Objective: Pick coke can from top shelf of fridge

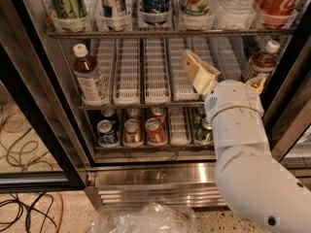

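The coke can (pixel 279 1), red with white script, stands at the far right of the top shelf (pixel 170 33), in a clear cup-like lane front; its top is cut off by the picture's edge. Several other drinks stand in the lanes to its left. My gripper (pixel 224 68) is on the white arm in front of the middle rack of the fridge (pixel 160 171), below and left of the coke can. It is open and empty, with one cream finger (pixel 197 72) out to the left and the other (pixel 257 83) to the right.
Brown-liquid bottles (pixel 90 76) (pixel 260 62) stand at both ends of the middle rack among long white slotted trays (pixel 155 72). Several cans (pixel 155 130) fill the lower rack. The black door frame (pixel 39 106) is at left. Cables (pixel 24 130) and a plastic bag (pixel 146 217) lie on the floor.
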You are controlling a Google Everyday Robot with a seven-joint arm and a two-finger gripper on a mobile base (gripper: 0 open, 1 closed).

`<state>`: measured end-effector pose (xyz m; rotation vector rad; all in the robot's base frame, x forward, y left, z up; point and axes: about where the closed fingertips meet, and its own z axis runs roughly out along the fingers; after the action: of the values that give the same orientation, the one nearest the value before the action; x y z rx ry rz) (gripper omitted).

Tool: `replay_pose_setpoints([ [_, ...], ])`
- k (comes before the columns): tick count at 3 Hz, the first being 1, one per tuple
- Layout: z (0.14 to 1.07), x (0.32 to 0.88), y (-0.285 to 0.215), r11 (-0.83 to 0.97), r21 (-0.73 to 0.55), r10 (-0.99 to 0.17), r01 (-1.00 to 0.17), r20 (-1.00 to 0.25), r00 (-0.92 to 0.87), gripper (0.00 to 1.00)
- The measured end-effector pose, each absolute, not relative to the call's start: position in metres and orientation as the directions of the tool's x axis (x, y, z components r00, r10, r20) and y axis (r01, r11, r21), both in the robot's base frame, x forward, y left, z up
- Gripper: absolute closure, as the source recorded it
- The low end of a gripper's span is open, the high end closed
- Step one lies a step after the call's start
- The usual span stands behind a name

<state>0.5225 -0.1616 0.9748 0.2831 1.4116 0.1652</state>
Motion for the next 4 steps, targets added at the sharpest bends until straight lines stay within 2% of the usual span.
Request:
replay_pose_setpoints([
  [2,0.977,0.525,-0.21,0.938,0.295,0.218,0.182,-0.911,0.351,0.0],
  [3,0.998,0.515,-0.213,0.955,0.171,0.054,0.244,-0.904,0.423,0.0],
  [4,1.001,0.514,-0.213,0.955,0.168,0.049,0.244,-0.902,0.429,0.0],
])
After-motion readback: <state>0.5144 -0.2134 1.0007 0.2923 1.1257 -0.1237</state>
